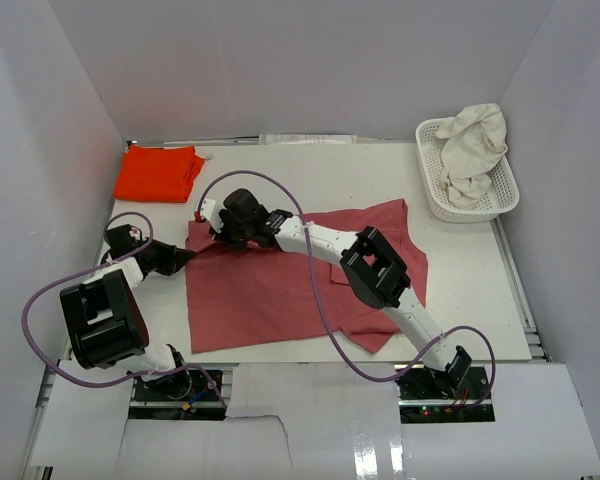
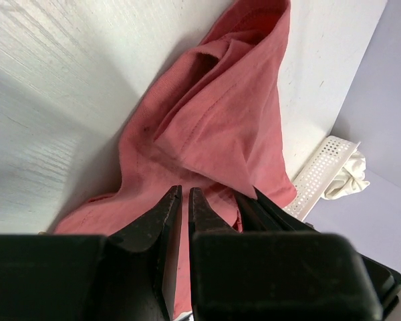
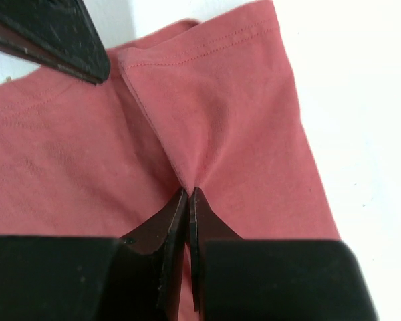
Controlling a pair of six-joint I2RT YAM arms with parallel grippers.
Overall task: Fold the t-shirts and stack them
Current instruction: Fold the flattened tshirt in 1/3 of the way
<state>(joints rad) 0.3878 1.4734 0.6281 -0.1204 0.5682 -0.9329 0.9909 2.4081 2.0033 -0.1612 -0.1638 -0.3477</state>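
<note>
Rose-red shirt [image 1: 250,300], orange-red shirt [image 1: 158,172], cream shirt [image 1: 477,145] (white lattice basket [image 1: 435,205]); all plain.

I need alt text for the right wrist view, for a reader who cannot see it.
The right pincer is shut on a pinched ridge of the rose-red t-shirt. The shirt lies on the white table, which shows bare at the right.

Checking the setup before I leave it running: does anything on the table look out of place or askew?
Nothing spilled or damaged. The rose-red t-shirt lies crooked, its near right corner rumpled. The cream t-shirt sits bunched in the basket, unfolded. The orange t-shirt looks folded.
</note>
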